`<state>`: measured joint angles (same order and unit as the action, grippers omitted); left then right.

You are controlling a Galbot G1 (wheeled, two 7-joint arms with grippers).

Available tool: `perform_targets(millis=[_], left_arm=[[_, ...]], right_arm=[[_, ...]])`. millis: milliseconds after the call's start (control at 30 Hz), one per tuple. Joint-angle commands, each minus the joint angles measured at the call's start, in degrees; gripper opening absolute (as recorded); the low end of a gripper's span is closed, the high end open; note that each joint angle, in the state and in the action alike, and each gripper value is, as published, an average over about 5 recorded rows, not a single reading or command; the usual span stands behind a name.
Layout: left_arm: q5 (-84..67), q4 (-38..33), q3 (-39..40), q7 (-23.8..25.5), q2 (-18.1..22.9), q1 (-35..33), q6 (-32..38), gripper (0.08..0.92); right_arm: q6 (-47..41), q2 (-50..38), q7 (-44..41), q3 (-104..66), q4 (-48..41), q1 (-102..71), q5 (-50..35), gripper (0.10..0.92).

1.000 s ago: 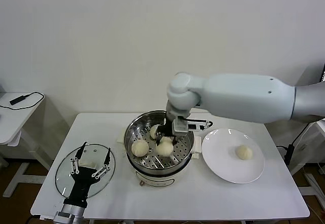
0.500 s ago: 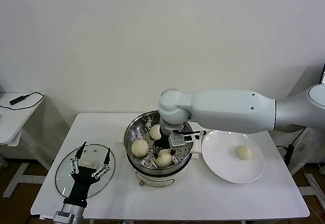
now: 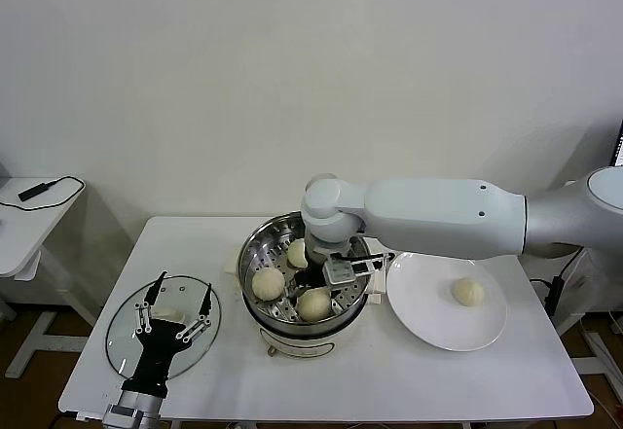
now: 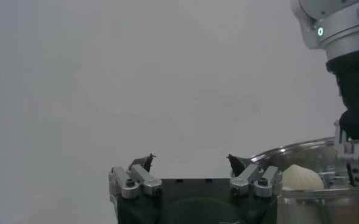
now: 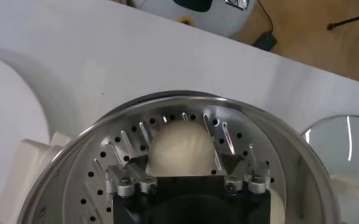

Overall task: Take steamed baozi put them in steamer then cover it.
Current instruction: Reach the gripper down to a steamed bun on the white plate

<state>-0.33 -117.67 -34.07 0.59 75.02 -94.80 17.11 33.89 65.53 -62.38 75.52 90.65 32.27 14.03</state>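
Note:
The steamer stands mid-table with three steamed baozi on its perforated tray: one on the left, one at the back and one at the front. My right gripper is down inside the pot, open. In the right wrist view its jaws stand wide on either side of the front bun, which lies on the tray. A further bun lies on the white plate. My left gripper is parked open at the front left.
A clear glass lid with a white handle lies flat under the left gripper. The plate sits right of the steamer. A small side table with a black device and cable stands off to the left.
My right gripper carried a bun from the pot's middle down toward its front, then opened. The bun now lies on the tray between the jaws. The left arm has not moved.

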Motion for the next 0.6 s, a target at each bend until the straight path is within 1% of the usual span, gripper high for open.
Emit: perform_targets(millis=[33,100,133,267,367,467,600], left_arm=[[0.0,0.1,-0.1,-0.1,-0.2,0.1,0.0,0.823],[0.0,0.3,0.0,-0.1,-0.4,0.3,0.0,0.823],[0.0,0.3,0.0,-0.1,-0.5,0.4,0.0,0.823],[0.0,0.3,0.2,-0.1,-0.8,0.7,-0.1,0.823],[0.0,0.4,0.3,-0.2,-0.9,0.9,-0.2,0.823],[0.0,0.3,0.4,-0.2,-1.0,1.1,-0.3,0.823],[0.0,0.2,0.3,-0.2,-1.0,1.4,-0.2,0.823]], right_arm=[[-6.4,-7.6,-2.2,-3.7,2.2,4.8,-7.7,0.822],[-8.7,-10.6,-2.7,-4.6,0.9,6.1,-11.3,0.823],[-10.8,-12.4,-2.8,-4.1,-0.2,7.2,-14.4,0.823],[-22.7,-18.7,-3.4,0.7,-6.2,11.7,-29.8,0.823],[-30.1,-22.6,-4.0,2.4,-12.9,11.5,-36.8,0.823],[-34.6,-26.0,-4.2,2.8,-19.5,9.1,-39.3,0.823],[-37.0,-29.6,-3.7,5.3,-25.2,5.2,-39.1,0.823]])
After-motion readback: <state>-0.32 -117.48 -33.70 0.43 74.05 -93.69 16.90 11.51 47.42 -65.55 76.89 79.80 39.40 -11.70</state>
